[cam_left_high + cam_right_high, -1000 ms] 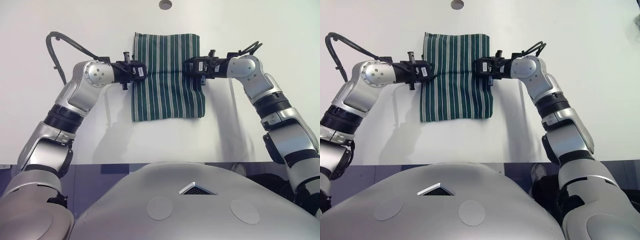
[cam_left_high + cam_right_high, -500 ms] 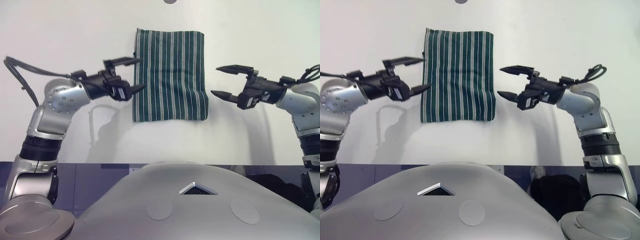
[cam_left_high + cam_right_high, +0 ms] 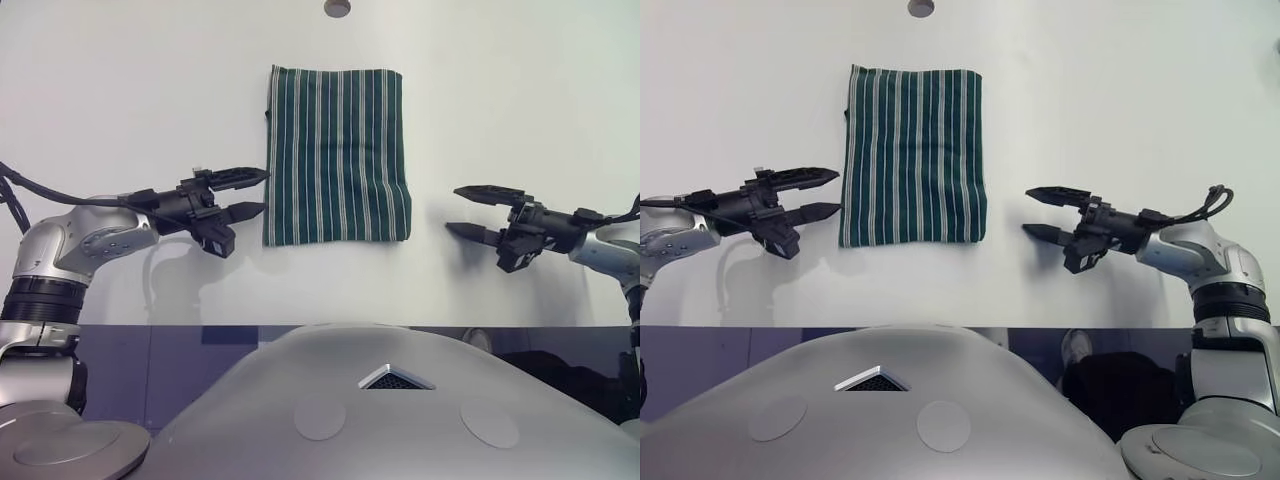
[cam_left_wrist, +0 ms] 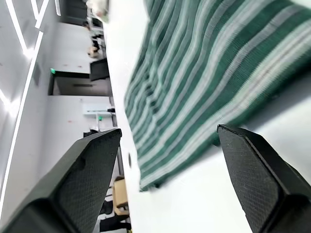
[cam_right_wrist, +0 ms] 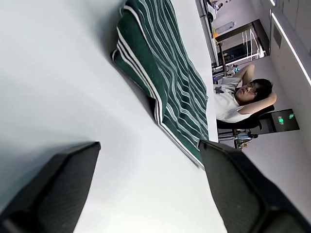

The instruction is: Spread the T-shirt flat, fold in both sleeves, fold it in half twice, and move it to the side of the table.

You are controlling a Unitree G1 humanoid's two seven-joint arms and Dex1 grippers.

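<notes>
**Both grippers off the cloth, fold left lying**

I see the left gripper (image 3: 262, 190) and right gripper (image 3: 455, 209) have both pulled back from the T-shirt's (image 3: 337, 155) side edges, which they were at a second ago. They now hang released with fingers apart, the left just beside its 8 o'clock corner, the right clear of it at 4 o'clock. The shirt sits at 12 o'clock on the worktop (image 3: 120, 80), unmoved, a neat upright rectangle with no sleeve showing. I judge that fold is settled and a halving or the shift aside comes next. It is soft dark-green fabric with thin white lengthwise stripes, its stacked layers thick along the edge. The worktop is smooth, matt white.
</notes>
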